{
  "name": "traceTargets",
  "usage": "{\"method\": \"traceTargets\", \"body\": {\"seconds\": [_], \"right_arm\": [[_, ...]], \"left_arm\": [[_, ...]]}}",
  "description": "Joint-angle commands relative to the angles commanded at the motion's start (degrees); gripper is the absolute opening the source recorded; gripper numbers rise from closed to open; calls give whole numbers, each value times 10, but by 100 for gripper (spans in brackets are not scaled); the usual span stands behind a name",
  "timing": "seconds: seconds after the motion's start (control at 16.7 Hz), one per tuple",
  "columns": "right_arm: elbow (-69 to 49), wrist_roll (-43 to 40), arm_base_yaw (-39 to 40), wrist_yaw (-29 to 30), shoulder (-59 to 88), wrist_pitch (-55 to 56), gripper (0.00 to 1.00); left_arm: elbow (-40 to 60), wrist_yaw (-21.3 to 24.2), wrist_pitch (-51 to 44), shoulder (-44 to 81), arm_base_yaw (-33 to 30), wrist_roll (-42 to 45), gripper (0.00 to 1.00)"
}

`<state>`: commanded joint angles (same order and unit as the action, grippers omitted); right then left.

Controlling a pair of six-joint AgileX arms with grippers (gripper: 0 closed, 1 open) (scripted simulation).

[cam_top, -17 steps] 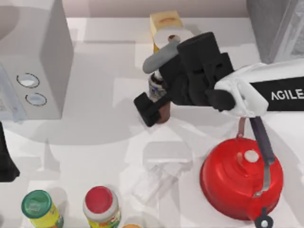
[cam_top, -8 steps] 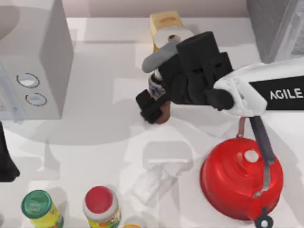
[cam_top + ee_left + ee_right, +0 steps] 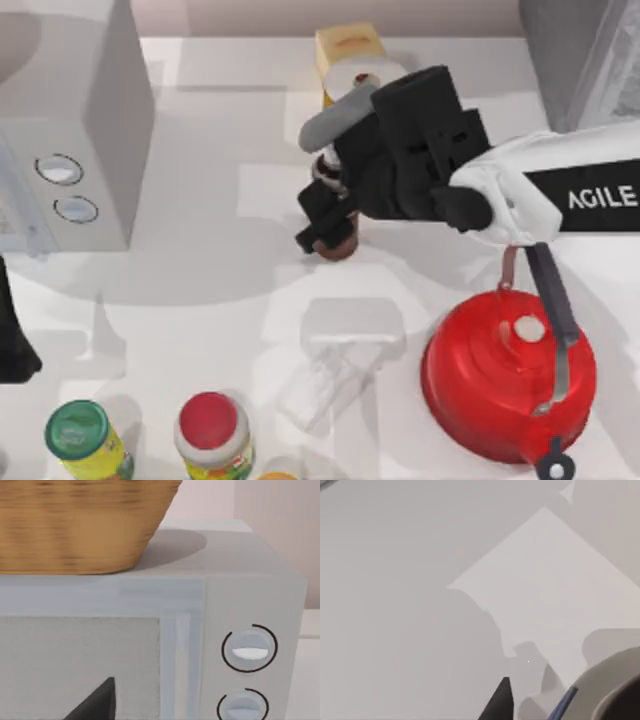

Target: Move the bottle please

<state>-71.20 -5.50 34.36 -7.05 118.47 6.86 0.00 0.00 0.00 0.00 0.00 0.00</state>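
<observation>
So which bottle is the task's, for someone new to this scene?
Start at the right gripper near the table's middle, just ahead of the yellow box at the back. The bottle stands between its fingers: small, slim, reddish-brown, unlike the wide red-lidded jar and green-lidded jar at the front.

The left wrist view looks at the front of a pale grey microwave (image 3: 150,645) — its door window (image 3: 80,667) takes the lower part and two round knobs (image 3: 249,648), one above the other, sit on the panel beside the door. On top of the microwave stands a woven wicker basket (image 3: 75,525), which throws a soft shadow on the roof of the microwave. A dark wedge shape (image 3: 97,702) shows at the lower edge, in front of the window — I cannot tell what it is.
</observation>
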Motion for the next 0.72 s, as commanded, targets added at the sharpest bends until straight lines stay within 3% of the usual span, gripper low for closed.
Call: {"method": "traceTargets", "body": {"seconds": [0.12, 0.72], "right_arm": [[0, 0, 0, 0, 0, 0, 0], [5, 3, -8, 3, -9, -4, 0]], "left_arm": [[0, 0, 0, 0, 0, 0, 100], [0, 0, 0, 0, 0, 0, 100]]}}
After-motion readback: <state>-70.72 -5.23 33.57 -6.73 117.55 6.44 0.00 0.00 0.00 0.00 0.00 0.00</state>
